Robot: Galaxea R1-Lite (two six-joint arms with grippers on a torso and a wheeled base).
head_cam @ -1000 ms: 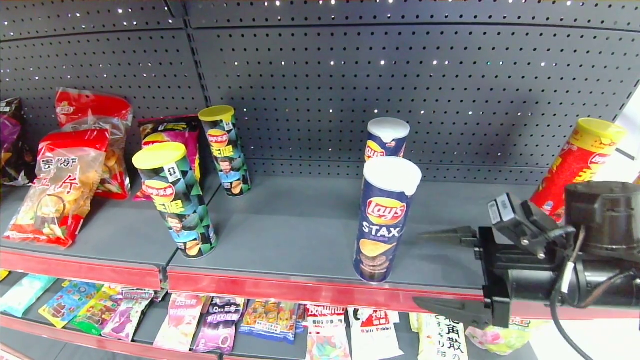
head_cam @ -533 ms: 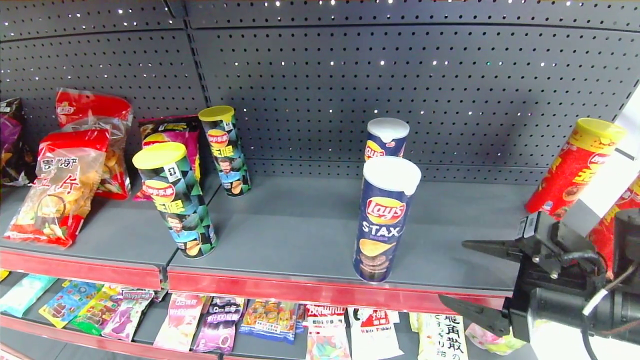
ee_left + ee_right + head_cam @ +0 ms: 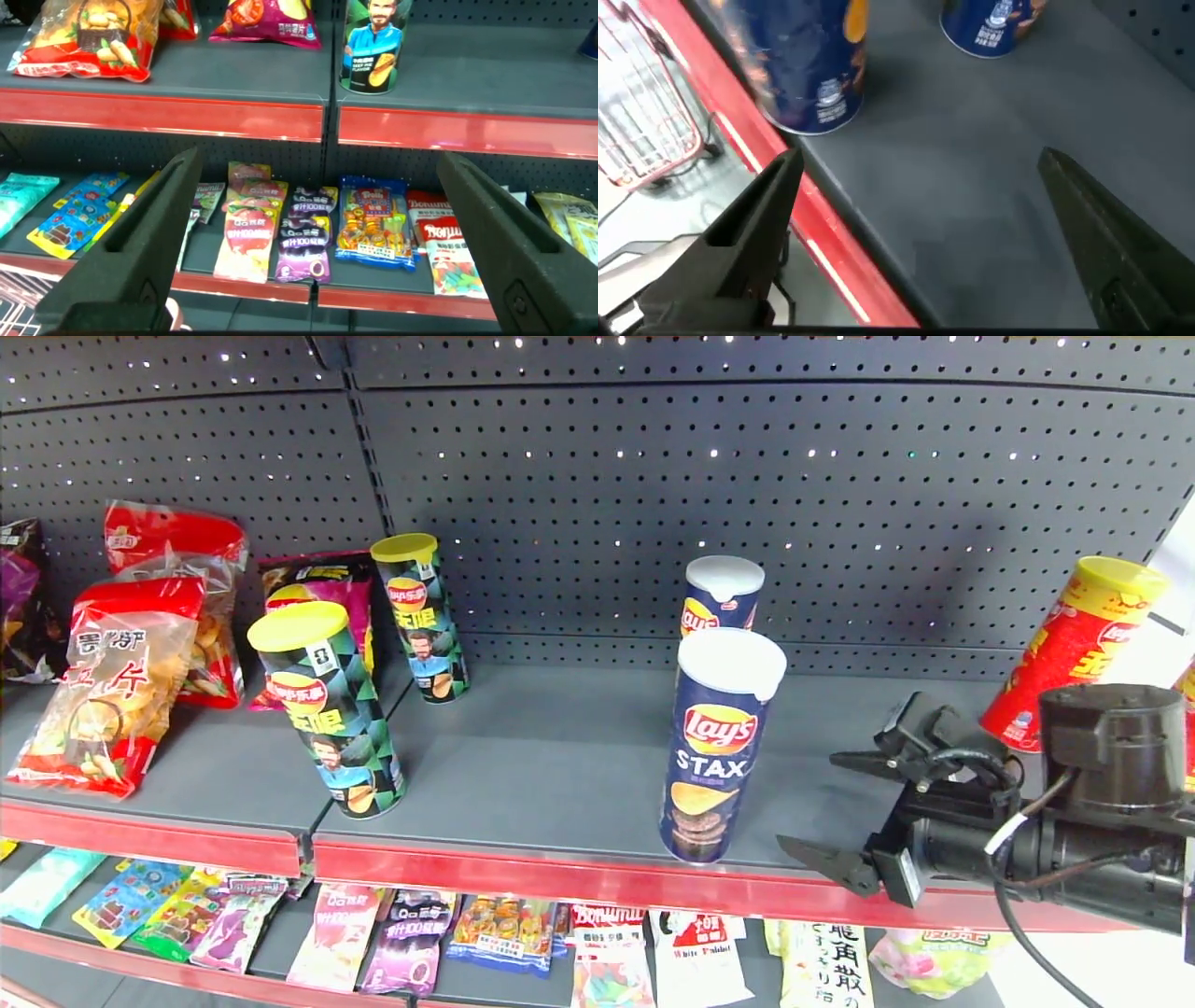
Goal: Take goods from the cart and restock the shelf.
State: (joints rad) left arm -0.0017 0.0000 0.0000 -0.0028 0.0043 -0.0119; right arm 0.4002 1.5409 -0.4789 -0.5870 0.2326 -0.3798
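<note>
Through the head camera I see the grey metal shelf (image 3: 560, 756) with its red front strip (image 3: 560, 879) and a perforated grey back panel (image 3: 747, 504). A dark-blue cylindrical chip can with a white lid (image 3: 719, 747) stands upright near the front edge, right of centre. A second blue can with a white lid (image 3: 721, 593) stands straight behind it. My right gripper (image 3: 810, 803) hangs just to the right of the front can, level with the shelf edge and apart from the can. Its fingers are spread and hold nothing. Behind that arm, at the far right, is a red chip can with a yellow lid (image 3: 1074, 649). To the left, a green-and-black can with a yellow lid (image 3: 327, 709) stands near the front and a matching can (image 3: 420, 616) stands farther back. A red snack bag (image 3: 103, 681) lies at the far left.

On the left wrist camera, my left gripper (image 3: 318, 159) sits lower, facing the shelf beneath. Its fingers are wide apart with nothing in them. Beyond them lie flat colourful snack packets (image 3: 299, 233) in a row.

On the right wrist camera, the released fingers frame bare grey shelf, with both blue cans ahead. Past the red strip, down on the floor, I can make out a red-framed wire cart (image 3: 645, 121).
</note>
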